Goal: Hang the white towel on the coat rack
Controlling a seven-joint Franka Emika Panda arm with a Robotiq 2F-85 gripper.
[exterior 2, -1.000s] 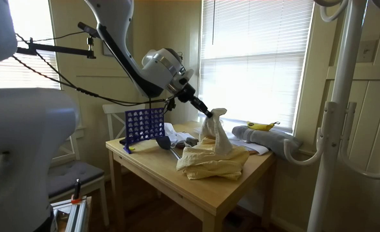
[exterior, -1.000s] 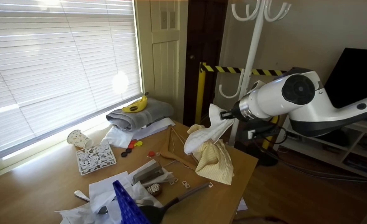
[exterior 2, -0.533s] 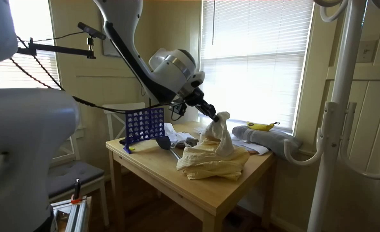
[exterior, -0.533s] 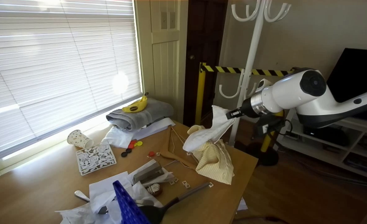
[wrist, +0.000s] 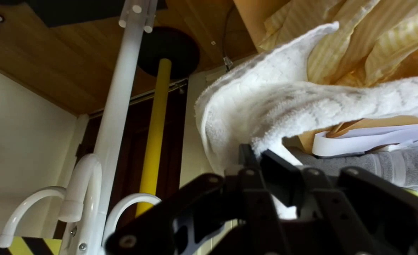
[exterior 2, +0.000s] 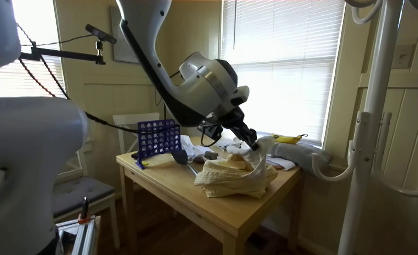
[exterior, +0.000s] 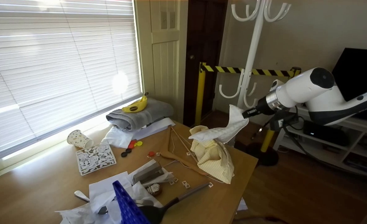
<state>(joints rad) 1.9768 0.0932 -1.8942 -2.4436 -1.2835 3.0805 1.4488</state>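
My gripper (exterior: 246, 114) is shut on an upper edge of the white towel (exterior: 225, 132), which drapes down from the fingertips over the crumpled yellow striped cloth (exterior: 216, 160) near the table corner. In an exterior view the gripper (exterior 2: 255, 144) pinches the towel (exterior 2: 260, 161) just above the cloth. In the wrist view the towel (wrist: 251, 99) comes out between the finger pads (wrist: 256, 154). The white coat rack (exterior: 253, 49) stands beyond the table corner, with curved hooks at the top and lower down. Its pole (wrist: 118, 95) and lower hooks (wrist: 84, 187) show at the left of the wrist view.
The wooden table (exterior: 40, 193) holds a wooden hanger (exterior: 180, 158) partly under the yellow cloth, a folded grey towel (exterior: 158, 112) with a yellow banana pouch (exterior: 136, 105), papers, a spatula and a blue game grid (exterior 2: 159, 138). A yellow barrier post (exterior: 200, 99) stands behind the rack.
My gripper has moved right in both exterior views, and lower in an exterior view, still pinching the towel. The towel's trailing end has shifted and lifted slightly over the yellow cloth.
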